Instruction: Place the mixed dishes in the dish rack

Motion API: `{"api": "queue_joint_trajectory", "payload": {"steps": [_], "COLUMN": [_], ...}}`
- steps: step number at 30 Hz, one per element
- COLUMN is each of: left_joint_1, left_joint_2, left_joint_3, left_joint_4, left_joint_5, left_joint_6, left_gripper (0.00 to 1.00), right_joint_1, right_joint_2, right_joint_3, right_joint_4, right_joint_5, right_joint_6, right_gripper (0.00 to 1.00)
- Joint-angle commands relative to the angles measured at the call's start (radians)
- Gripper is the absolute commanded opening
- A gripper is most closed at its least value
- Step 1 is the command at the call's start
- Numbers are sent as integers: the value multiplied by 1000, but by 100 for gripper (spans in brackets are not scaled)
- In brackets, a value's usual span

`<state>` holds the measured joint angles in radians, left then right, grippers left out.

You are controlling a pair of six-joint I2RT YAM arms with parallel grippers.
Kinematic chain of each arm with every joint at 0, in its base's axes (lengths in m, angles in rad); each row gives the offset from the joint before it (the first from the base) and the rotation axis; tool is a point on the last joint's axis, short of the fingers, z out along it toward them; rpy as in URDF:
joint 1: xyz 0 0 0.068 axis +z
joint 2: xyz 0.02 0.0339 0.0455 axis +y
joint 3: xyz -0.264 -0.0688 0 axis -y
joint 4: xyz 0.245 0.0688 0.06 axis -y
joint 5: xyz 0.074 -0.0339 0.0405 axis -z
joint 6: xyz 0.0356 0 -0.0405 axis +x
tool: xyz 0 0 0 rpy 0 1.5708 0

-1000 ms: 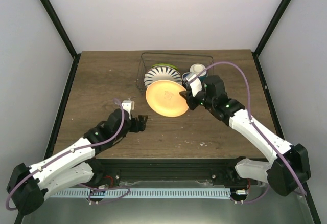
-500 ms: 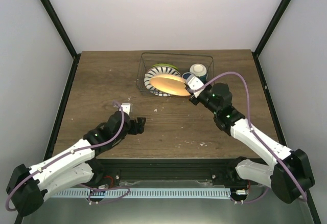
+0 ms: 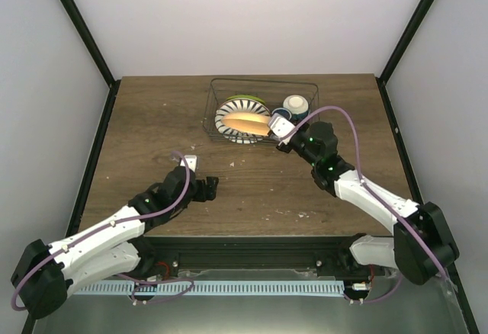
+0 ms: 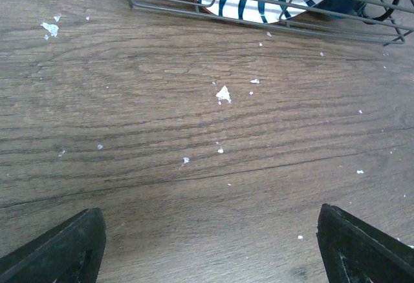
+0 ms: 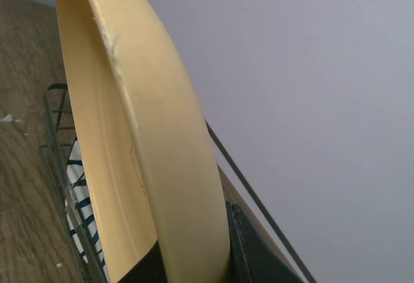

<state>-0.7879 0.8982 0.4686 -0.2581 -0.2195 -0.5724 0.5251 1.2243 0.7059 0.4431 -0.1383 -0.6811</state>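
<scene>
- A dark brown wooden bench [image 3: 152, 120] carries a rectangular dish rack of thin dark-grey wire [image 3: 309, 94] at its far middle. Two white robot arms reach in from the near edge.
- The right gripper [image 3: 280, 130] is clamped on the rim of a pale yellow round plate [image 3: 248, 124], holding it tilted over the near side of the rack. From above, it cannot be told whether the plate touches the wires.
- In the right wrist view that plate stands on edge and fills much of the picture, its top cut off. Only the dark fingers [image 5: 249, 254] show at the bottom, one on each side of the rim.
- A white plate with dark-blue radial stripes [image 3: 229, 113] leans inside the rack, partly covered by the yellow plate.
- Behind it a lime-green piece [image 3: 244, 99] peeks out, its shape mostly hidden.
- A dark blue mug [image 3: 296, 107] sits in the rack's right part. The left wrist view cuts it off at the top edge.
- The left gripper [image 3: 211, 187] hovers over bare wood left of the middle, jaws wide apart with nothing between them. Its own camera shows only two black fingertips [image 4: 71, 244] in the bottom corners.
- Small white flecks [image 4: 223, 94] lie scattered on the wood.
</scene>
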Motion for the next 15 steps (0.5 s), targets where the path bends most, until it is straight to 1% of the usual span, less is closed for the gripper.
{"api": "queue_joint_trajectory", "payload": {"steps": [1,8,15], "left_joint_1": [3,8,12], "left_joint_2": [6,14,27], "left_joint_3": [-9,-8,-8], "left_joint_4": [30,37,42], "left_joint_5": [2,5,6], "left_joint_6": [3,9,13], "left_gripper": [91,91,91], "right_joint_1": [3,3,3], "right_joint_2": [30,89,163], "right_joint_3": [60,88,150], "right_joint_4": [17,-15,-72], "right_joint_5": [-44,-60,-63], "right_joint_6": [-25,-40,-80], "right_gripper": [1,1,1]}}
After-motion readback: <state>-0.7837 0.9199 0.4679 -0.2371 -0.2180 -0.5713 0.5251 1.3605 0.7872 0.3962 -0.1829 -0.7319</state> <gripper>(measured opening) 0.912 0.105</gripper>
